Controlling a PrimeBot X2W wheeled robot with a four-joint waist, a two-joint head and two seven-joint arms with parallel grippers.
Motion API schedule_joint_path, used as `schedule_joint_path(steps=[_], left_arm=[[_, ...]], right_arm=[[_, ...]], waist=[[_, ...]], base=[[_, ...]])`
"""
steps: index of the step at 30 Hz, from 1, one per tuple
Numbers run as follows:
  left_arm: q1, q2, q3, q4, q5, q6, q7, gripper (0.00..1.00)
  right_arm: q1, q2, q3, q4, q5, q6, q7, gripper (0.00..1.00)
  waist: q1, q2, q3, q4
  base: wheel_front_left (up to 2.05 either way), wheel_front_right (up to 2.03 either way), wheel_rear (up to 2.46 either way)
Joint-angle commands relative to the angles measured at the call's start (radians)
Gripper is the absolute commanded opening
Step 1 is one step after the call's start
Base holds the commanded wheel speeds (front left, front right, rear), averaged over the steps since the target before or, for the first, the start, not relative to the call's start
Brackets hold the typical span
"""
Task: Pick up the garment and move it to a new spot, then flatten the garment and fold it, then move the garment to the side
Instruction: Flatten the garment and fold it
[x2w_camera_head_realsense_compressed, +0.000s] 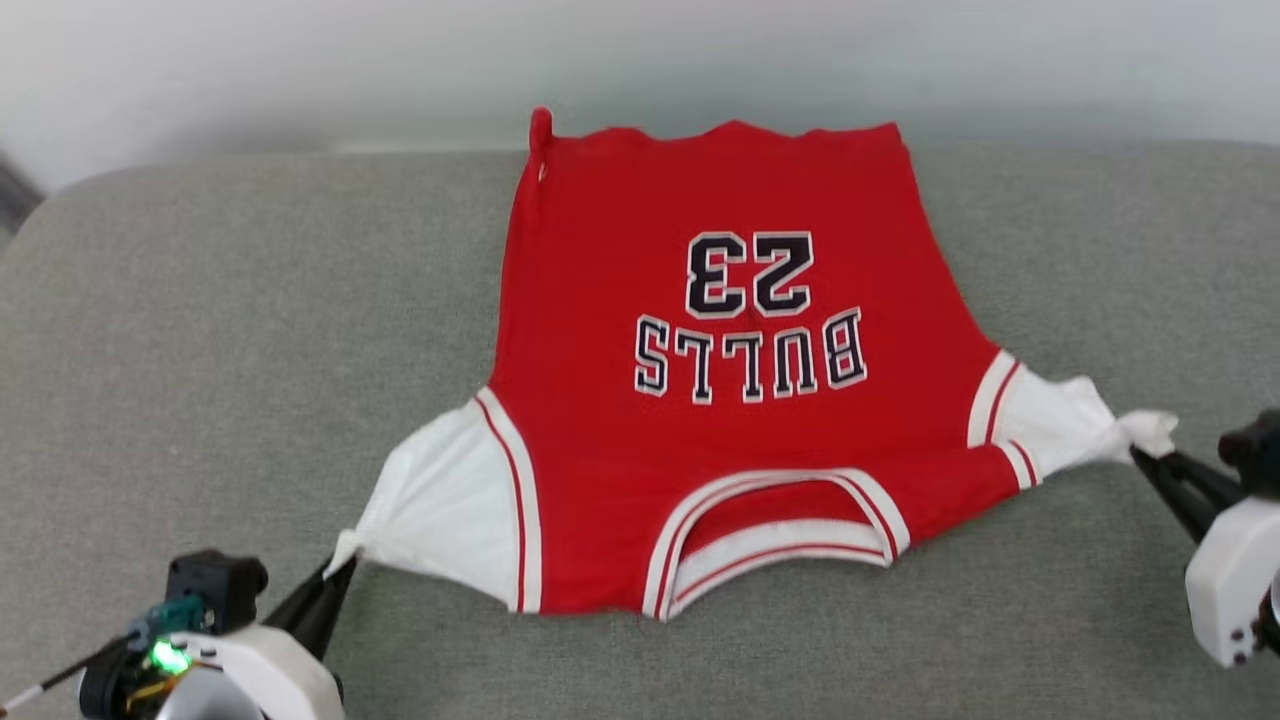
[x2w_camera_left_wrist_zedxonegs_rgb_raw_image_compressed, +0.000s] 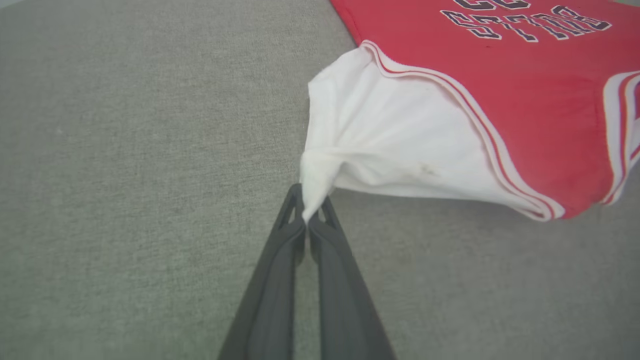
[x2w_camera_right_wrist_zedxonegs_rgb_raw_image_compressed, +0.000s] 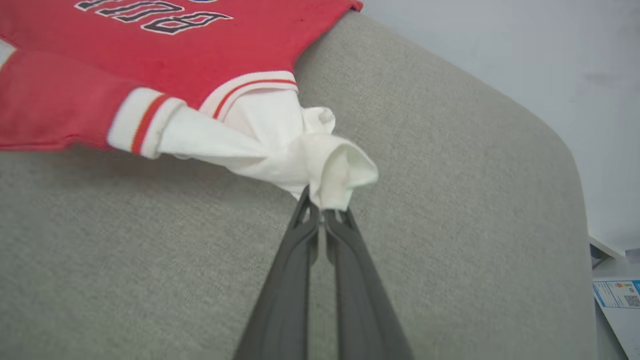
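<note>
shirt (x2w_camera_head_realsense_compressed: 720, 330) flat, print up, mid-cushion (x2w_camera_head_realsense_compressed: 200, 350); hem at 12, collar at 6. left gripper (x2w_camera_head_realsense_compressed: 338, 568) clamped on the sleeve tip at 8, right gripper (x2w_camera_head_realsense_compressed: 1140, 456) on the other at 3. Risk: both pinches are thin, so an uneven pull could slip a sleeve or skew the body.

Garment (x2w_camera_head_realsense_compressed: 720, 470): soft matt knit cloth. Table cover (x2w_camera_head_realsense_compressed: 200, 350): coarse grey woven fabric. Fingers (x2w_camera_left_wrist_zedxonegs_rgb_raw_image_compressed: 280, 280): smooth matt plastic.

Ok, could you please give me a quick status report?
Both jaws shut on white sleeve tips. Garment spread print-up on grey cushion, collar toward robot. Nothing in the way.
</note>
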Motion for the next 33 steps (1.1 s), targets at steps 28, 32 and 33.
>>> schedule_joint_path(steps=[28, 32, 33], left_arm=[[0.270, 0.075, -0.056, -0.387, 0.014, 0.120, 0.019, 0.00], [0.245, 0.079, -0.072, -0.487, 0.044, 0.126, 0.043, 0.00], [0.237, 0.078, -0.077, -0.504, 0.052, 0.128, 0.047, 0.00]], right_arm=[[0.312, 0.045, -0.309, -0.257, 0.259, -0.001, 0.371, 1.00], [0.219, 0.080, -0.436, -0.331, 0.275, -0.001, 0.554, 1.00], [0.181, 0.096, -0.459, -0.342, 0.264, -0.001, 0.594, 1.00]], waist=[[0.0004, 0.0000, -0.080, 0.010], [0.0004, 0.0000, -0.015, 0.061], [0.0004, 0.0000, 0.003, 0.073]], base=[[0.00, 0.00, 0.00], [0.00, 0.00, 0.00], [0.00, 0.00, 0.00]])
